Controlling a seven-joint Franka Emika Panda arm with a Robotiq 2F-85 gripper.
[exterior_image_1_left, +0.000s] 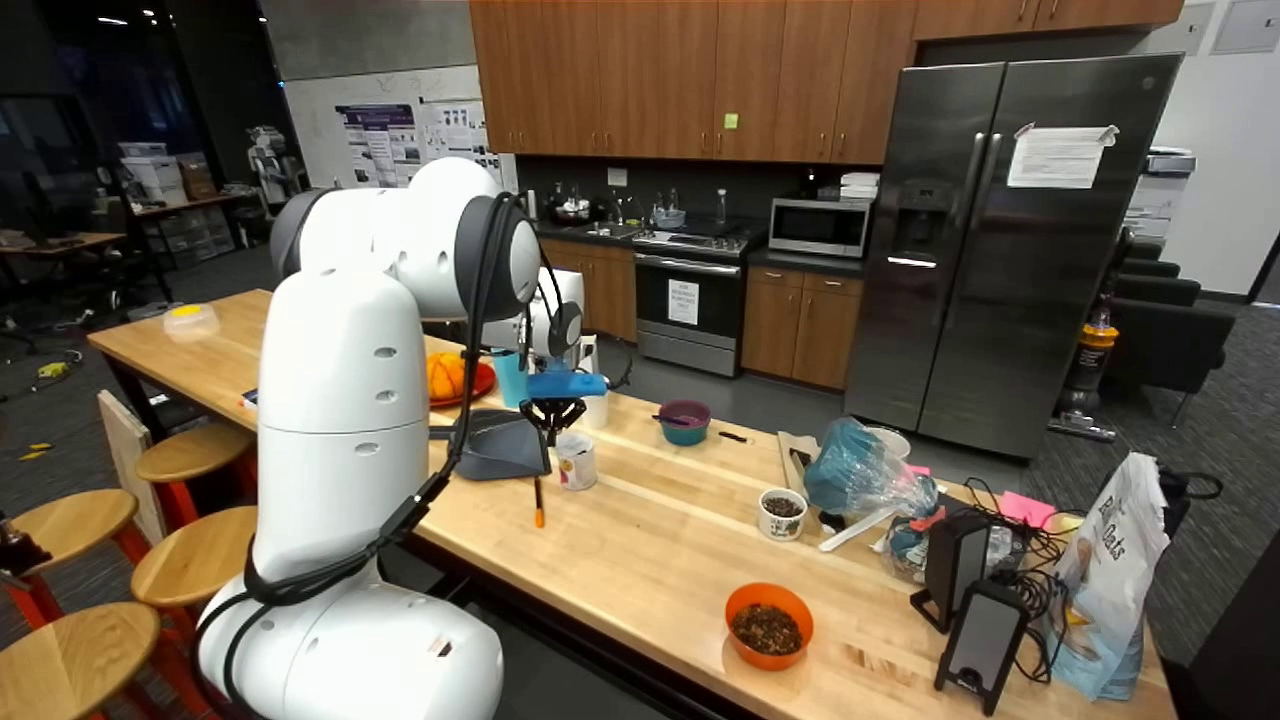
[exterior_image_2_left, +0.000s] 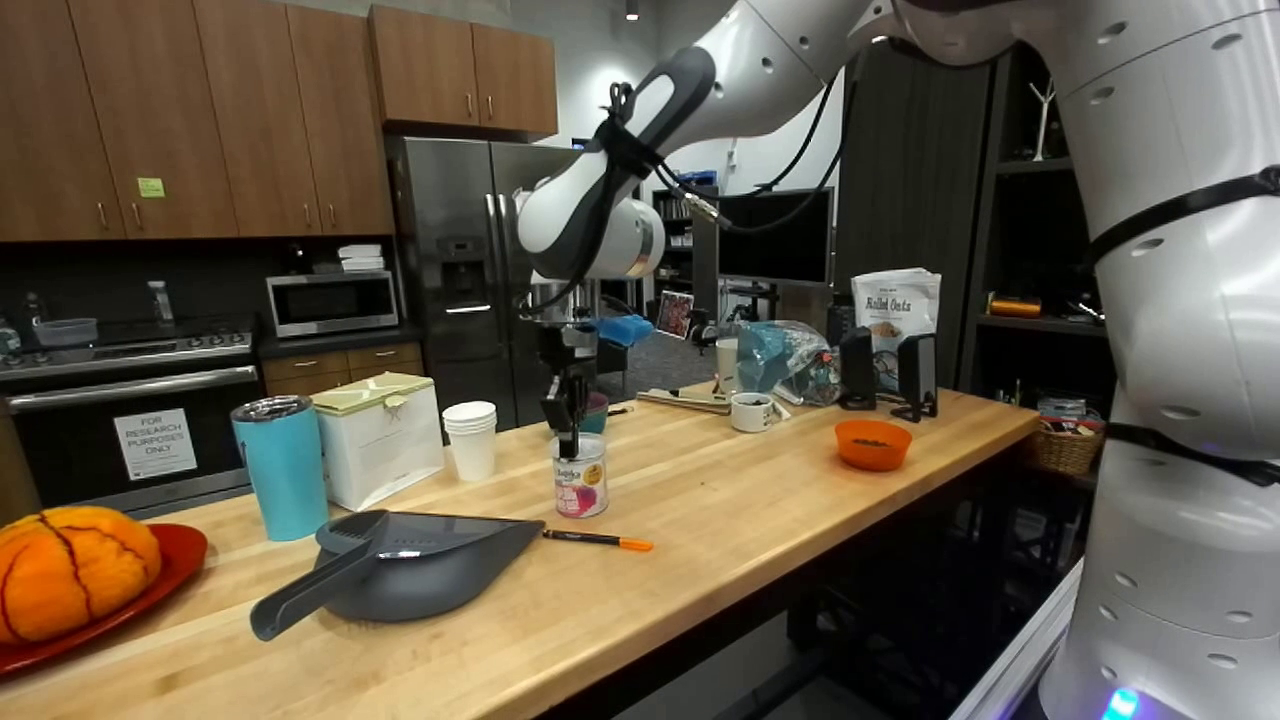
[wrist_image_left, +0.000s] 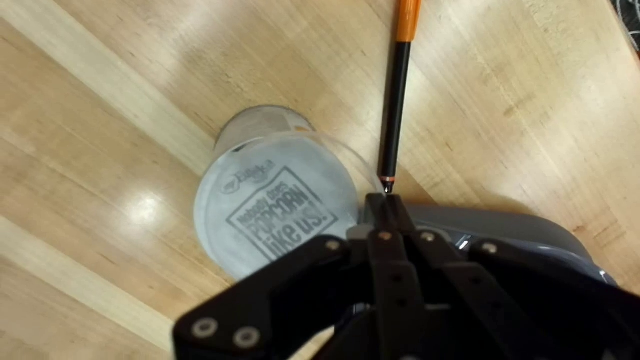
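My gripper (exterior_image_1_left: 551, 437) points straight down at the rim of a small printed can (exterior_image_1_left: 577, 468) in both exterior views. In the wrist view its two fingers meet at the tips (wrist_image_left: 384, 202). A round translucent lid (wrist_image_left: 280, 210) with popcorn lettering covers the can, and its clear edge runs in between the fingertips, so the grip seems to be on that thin edge. The can's body (wrist_image_left: 262, 122) shows only partly behind the lid. An orange-capped black marker (wrist_image_left: 397, 95) lies beside it, its tip near my fingers in this view. A grey dustpan (exterior_image_2_left: 430, 575) rests close by.
Around the can stand paper cups (exterior_image_2_left: 470, 440), a white box (exterior_image_2_left: 385, 440), a turquoise tumbler (exterior_image_2_left: 280, 470) and a teal bowl (exterior_image_1_left: 684, 425). A plush pumpkin (exterior_image_2_left: 75, 570) sits on a red plate. Farther along are an orange bowl (exterior_image_1_left: 768, 650), a white mug (exterior_image_1_left: 780, 525) and speakers (exterior_image_1_left: 985, 640).
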